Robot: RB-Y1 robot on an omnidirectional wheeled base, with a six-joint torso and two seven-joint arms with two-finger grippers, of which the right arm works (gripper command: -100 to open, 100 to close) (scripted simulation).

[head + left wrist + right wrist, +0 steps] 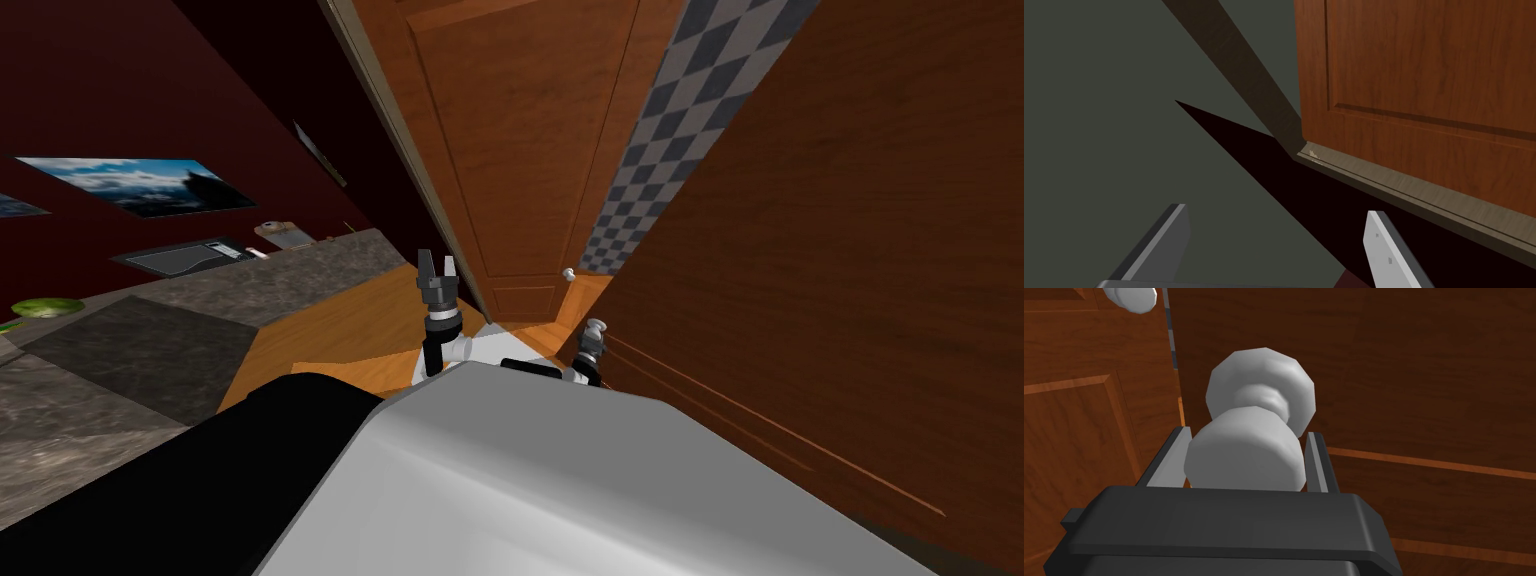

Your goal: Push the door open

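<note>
The reddish-brown panelled wooden door [800,300] stands close on the right of the scene, its face running from near to far. Its light grey round knob [1249,453] sits low on the near part, just right of the robot's front. The right end effector [1249,434] is closed on this knob: both thin grey fingers [1169,460] press the sides of the knob's near cylinder, while the wider disc behind it meets the door face [1424,388].

Just left of that and farther off stands a second brown panelled door [510,150] with its own small pale knob [568,273]. A strip of grey checkered wall [680,130] shows between the two doors. A brown-grey door frame [400,150] borders the second door on its left.

The left end effector [436,268] hangs in front of that frame, touching nothing, its fingers [1174,230] spread apart and bare. Its wrist view looks at the frame's corner [1304,150].

Orange wooden floor [340,320] lies below. Far left is a mottled grey stone table [300,270], and a framed mountain picture [130,185] hangs on the dark red wall [100,100].
</note>
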